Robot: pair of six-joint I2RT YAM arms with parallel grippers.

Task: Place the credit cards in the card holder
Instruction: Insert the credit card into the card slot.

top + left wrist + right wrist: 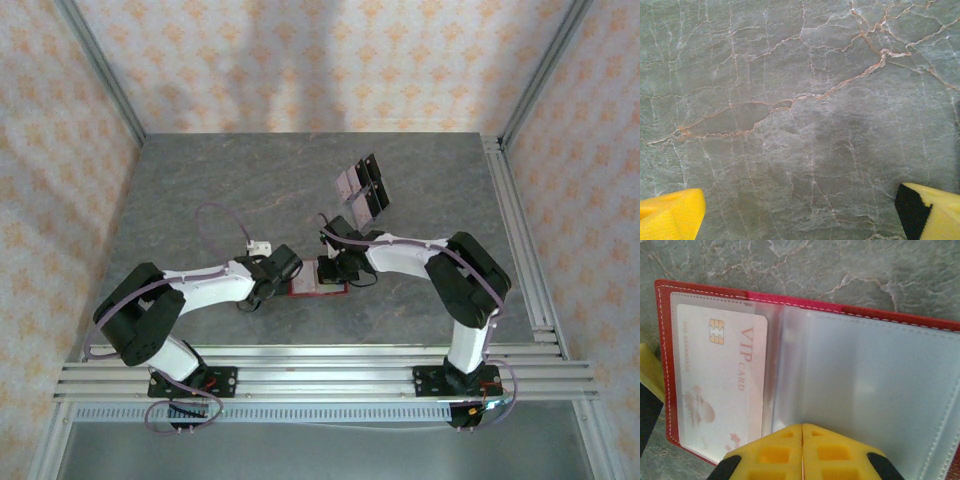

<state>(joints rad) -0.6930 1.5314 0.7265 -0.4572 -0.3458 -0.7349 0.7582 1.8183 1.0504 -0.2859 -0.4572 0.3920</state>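
at the near middle of the bench [200, 190], between the two arms, the card holder [318, 279] lies open and flat, with its red edge around a greyish inside. under the clear pocket [715, 305] on one side there is one vip card [720, 385], fully inside and lying straight. the other side of the holder looks empty. the other credit cards [358, 188] lie in a small group farther back on the bench, well apart from the holder; some look pale and some dark, and i cannot count them surely.

the right pincer [802, 450] is just over the near edge of the open holder, its two yellow pads pressed together, and i see nothing between them. the left pincer [800, 210] has its tips wide apart over bare bench beside the holder, and it carries nothing.

i judge that one card is nearly done and the step in hand is still at the holder: pressing the card into its pocket with the shut right pincer. the next move calls for the right arm to reach back to the group, open its pads and lift a single thin card from the flat surface, which is not easy. the holder should not shift, so the left pincer may need to keep it in place.
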